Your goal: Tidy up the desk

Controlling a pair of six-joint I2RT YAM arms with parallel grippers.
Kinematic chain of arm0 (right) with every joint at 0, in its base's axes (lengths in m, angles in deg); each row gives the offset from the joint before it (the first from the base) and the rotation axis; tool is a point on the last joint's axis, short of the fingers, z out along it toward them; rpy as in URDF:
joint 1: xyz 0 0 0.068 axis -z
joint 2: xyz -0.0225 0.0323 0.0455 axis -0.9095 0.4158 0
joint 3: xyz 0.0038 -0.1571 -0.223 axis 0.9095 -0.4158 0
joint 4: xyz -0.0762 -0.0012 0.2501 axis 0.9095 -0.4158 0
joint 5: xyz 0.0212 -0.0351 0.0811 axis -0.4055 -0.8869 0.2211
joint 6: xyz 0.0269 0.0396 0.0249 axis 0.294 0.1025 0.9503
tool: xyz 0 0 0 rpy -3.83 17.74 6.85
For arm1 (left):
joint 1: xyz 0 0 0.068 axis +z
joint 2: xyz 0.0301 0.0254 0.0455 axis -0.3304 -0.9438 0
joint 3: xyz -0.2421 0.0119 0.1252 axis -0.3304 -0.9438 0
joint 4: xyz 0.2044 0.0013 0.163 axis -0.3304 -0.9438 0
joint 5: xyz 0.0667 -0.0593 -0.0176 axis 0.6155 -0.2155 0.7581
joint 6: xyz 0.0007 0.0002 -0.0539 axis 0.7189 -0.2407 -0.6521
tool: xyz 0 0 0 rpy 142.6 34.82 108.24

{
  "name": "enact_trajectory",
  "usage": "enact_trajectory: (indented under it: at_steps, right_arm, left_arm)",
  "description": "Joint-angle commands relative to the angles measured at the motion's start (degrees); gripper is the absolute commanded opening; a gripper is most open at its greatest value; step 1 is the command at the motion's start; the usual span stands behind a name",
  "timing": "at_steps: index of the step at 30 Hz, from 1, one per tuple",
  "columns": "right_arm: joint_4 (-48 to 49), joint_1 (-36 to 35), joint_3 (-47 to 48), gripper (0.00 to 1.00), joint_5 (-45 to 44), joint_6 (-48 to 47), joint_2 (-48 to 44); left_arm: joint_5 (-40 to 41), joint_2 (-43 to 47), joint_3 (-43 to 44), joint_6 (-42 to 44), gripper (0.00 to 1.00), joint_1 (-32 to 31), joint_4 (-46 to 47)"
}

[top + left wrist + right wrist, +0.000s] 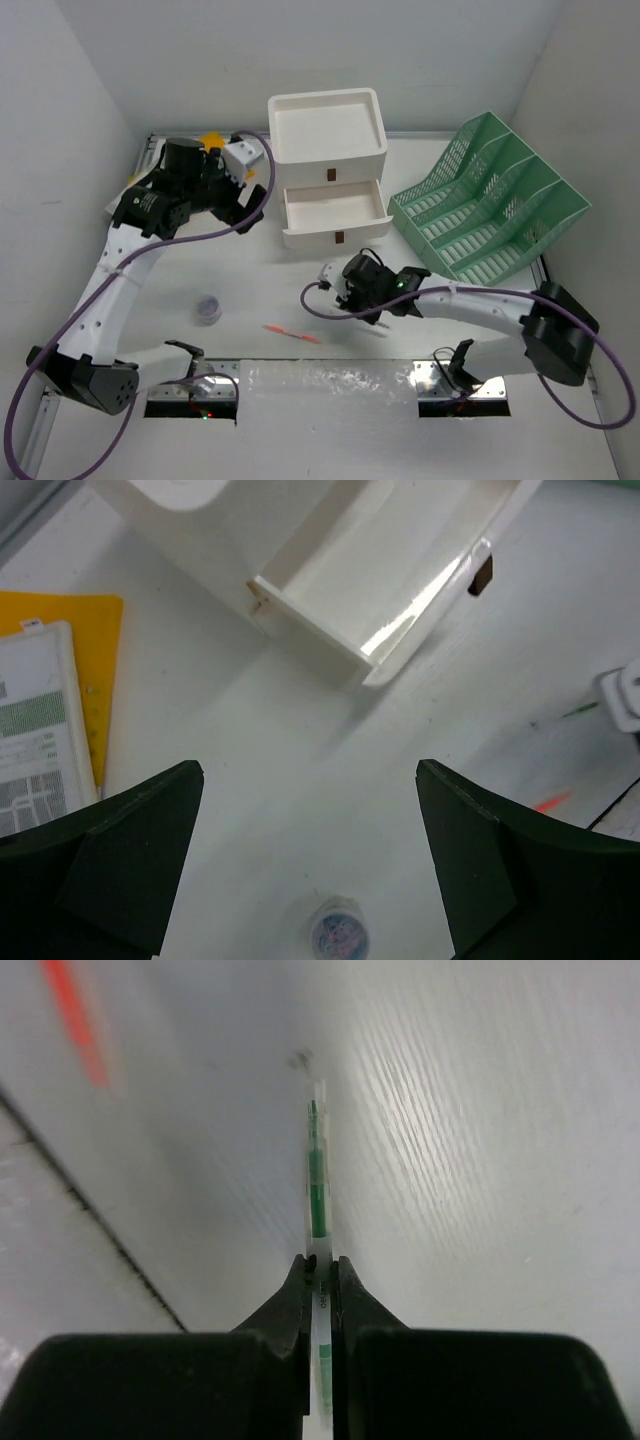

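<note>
Item: tabletop [260, 285], white with metal rails, lying under everything listed and carrying the white drawer unit [325, 165] at its far middle
- Open drawer [335, 205]: bottom tier of the drawer unit, pulled out toward the arms, looks empty
- Green mesh file rack [490, 195]: right of the drawer unit
- Yellow pad [60, 620] with a printed sheet on it: left of the drawer unit
- Small round container [208, 309]: in front of the drawer unit, to the left
- Orange pen [292, 334]: loose, in front of the drawer unit
- Right end effector [318, 1265]: in front of the drawer unit, low over the surface, pressed together on a green pen [318, 1185], which sticks out straight ahead
- Left end effector [310, 780]: left of the drawer unit, spread wide, holding nothing

Step judged in hand: lifting the green pen to stow it, probably in the open drawer
Handling note: the pinch sits near the pen's middle, but the pen may swing; lift straight up, keep the grip firm, clear the drawer front before lowering, release only inside its walls
</note>
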Motion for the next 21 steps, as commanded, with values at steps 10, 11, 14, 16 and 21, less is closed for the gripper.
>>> enact_trajectory:
  at_steps: [10,11,14,16,21]
  right_arm:
    - [1.64,0.15,31.62,0.0,-12.01,-32.73,-1.07]
    - [0.33,1.91,34.28,0.0,-10.0,-33.52,1.5]
    - [-5.2,10.17,43.87,0.0,-1.82,-34.14,11.24]
    - [-5.66,10.63,46.95,0.0,-1.72,-36.07,14.78]
    - [-5.92,12.47,53.43,0.28,-2.51,-36.35,23.22]
  left_arm:
    - [0.4,11.04,-9.2,14.04,0.86,0.45,-10.07]
    - [-0.47,11.92,-9.2,14.93,0.86,0.45,-11.12]
    - [-8.18,12.89,-7.88,18.35,0.88,0.45,-18.39]
    - [-10.41,13.16,-7.09,20.72,0.89,0.45,-20.61]
    - [-12.26,14.56,-12.61,26.26,0.95,0.36,-21.5]
